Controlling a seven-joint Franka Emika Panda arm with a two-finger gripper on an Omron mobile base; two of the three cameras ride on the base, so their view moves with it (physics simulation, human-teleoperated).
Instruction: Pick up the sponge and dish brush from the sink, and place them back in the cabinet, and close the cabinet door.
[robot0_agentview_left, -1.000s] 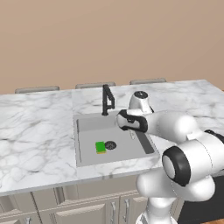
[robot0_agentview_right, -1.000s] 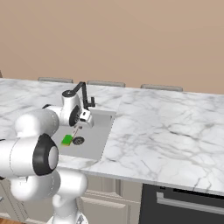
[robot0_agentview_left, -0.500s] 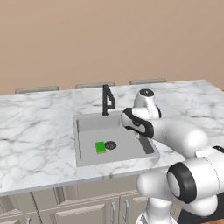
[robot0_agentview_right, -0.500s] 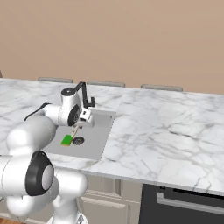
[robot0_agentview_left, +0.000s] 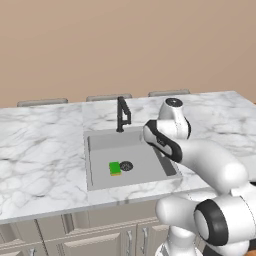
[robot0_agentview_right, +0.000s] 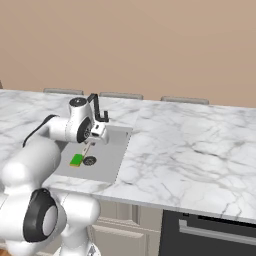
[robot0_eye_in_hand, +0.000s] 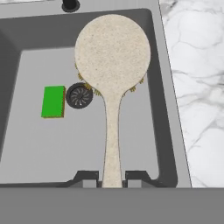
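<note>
On the white marble counter (robot0_agentview_left: 45, 150), the gripper (robot0_eye_in_hand: 112, 178) grasps the brush (robot0_eye_in_hand: 113, 70) by its handle above the sink (robot0_eye_in_hand: 168, 109), while the sponge (robot0_eye_in_hand: 53, 102) lies on the sink floor just beside the drain (robot0_eye_in_hand: 79, 96).

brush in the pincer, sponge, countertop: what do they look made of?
Dish brush: pale speckled wood or fibre composite, matt; short tan bristles fringe the head.
Sponge: bright green foam with a yellow edge layer, matt.
Countertop: white marble look with grey veins, faint sheen.
All rendered, so materials are guesses.
</note>
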